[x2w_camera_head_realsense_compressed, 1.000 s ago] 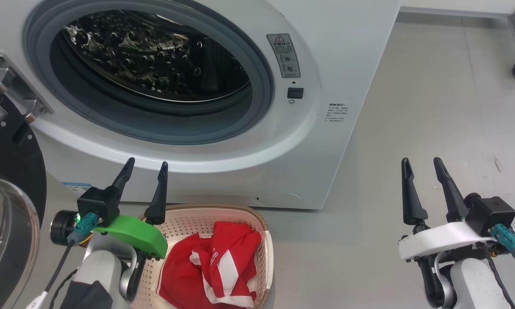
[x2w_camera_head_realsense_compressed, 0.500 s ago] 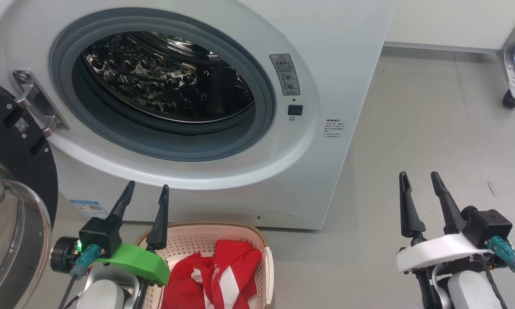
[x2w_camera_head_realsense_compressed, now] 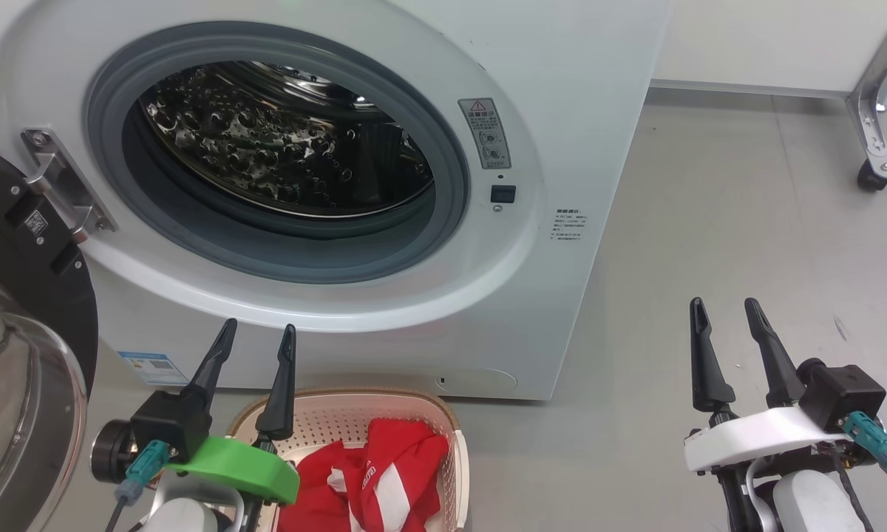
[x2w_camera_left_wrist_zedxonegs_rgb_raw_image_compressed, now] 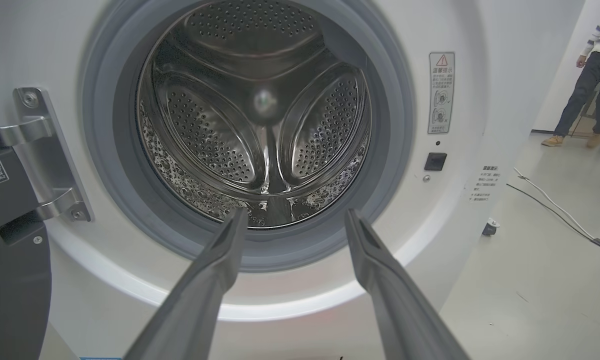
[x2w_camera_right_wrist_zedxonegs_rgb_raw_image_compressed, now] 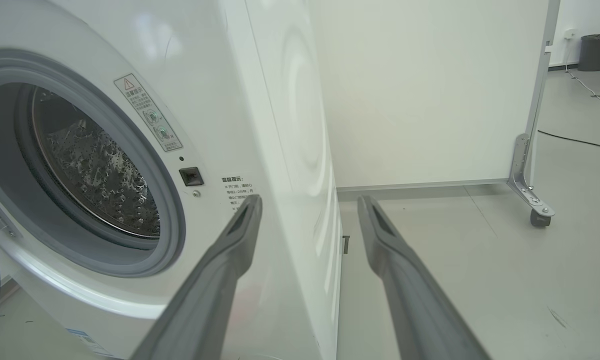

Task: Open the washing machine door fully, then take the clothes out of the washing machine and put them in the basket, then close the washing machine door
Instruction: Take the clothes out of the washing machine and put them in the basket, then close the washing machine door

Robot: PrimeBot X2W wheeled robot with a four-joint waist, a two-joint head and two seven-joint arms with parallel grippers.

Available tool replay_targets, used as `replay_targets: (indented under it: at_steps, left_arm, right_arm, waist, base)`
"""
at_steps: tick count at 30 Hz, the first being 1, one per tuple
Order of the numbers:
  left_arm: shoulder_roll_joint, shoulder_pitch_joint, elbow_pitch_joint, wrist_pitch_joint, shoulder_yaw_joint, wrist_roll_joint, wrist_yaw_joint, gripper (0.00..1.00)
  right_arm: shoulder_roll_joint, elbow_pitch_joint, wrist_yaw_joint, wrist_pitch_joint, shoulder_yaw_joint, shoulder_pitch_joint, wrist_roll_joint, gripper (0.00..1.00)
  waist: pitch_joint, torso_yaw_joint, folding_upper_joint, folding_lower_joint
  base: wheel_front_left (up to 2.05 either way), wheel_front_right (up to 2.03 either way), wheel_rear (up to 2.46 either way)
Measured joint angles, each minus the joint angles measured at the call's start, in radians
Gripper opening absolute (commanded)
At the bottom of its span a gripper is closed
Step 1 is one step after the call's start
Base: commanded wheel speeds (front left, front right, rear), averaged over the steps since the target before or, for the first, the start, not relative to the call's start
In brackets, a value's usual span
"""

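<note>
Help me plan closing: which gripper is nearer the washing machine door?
Left. The left gripper hangs beside the door; the right gripper is past the washing machine's opposite corner.

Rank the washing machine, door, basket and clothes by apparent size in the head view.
1. Washing machine.
2. Door, though cut by the left edge and nearest the camera.
3. Basket, cut by the bottom edge; its order with the door is unsure.
4. Clothes, inside the basket.

Pale grey floor (x2w_camera_head_realsense_compressed: 746, 236), white wheeled partition (x2w_camera_right_wrist_zedxonegs_rgb_raw_image_compressed: 420, 90), dark bin (x2w_camera_right_wrist_zedxonegs_rgb_raw_image_compressed: 594, 51), trailing cable (x2w_camera_left_wrist_zedxonegs_rgb_raw_image_compressed: 555, 210), person (x2w_camera_left_wrist_zedxonegs_rgb_raw_image_compressed: 592, 75) standing beyond.
</note>
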Motion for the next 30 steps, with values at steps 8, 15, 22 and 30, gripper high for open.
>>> replay_targets:
  at_steps: [8, 15, 22, 30]
  left_arm:
    - [0.001, 0.03, -0.039, 0.0, -0.013, -0.008, 0.0, 1.0]
    - [0.001, 0.045, -0.061, 0.0, -0.027, -0.008, 0.01, 1.0]
    - [0.002, 0.061, -0.083, 0.0, -0.031, -0.008, 0.018, 1.0]
    - [0.003, 0.064, -0.095, 0.0, -0.035, -0.008, 0.021, 1.0]
  right_arm:
    - [0.001, -0.006, 0.0, 0.0, 0.002, 0.005, 0.0, 1.0]
    - [0.001, -0.01, 0.0, 0.0, 0.005, 0.02, 0.0, 1.0]
    - [0.001, -0.015, 0.0, 0.0, 0.005, 0.02, 0.0, 1.0]
    - [0.001, -0.019, 0.0, 0.0, 0.004, 0.02, 0.0, 1.0]
  waist:
    - [-0.006, -0.001, 0.0, 0.0]
    - [-0.005, -0.002, 0.0, 0.0]
    - [-0.003, 0.0, 0.0, 0.0]
    - [-0.003, 0.002, 0.0, 0.0]
  base:
    - [0.0, 0.0, 0.0]
    - [0.0, 0.0, 0.0]
    - [0.0, 0.0, 0.0]
    - [0.0, 0.0, 0.0]
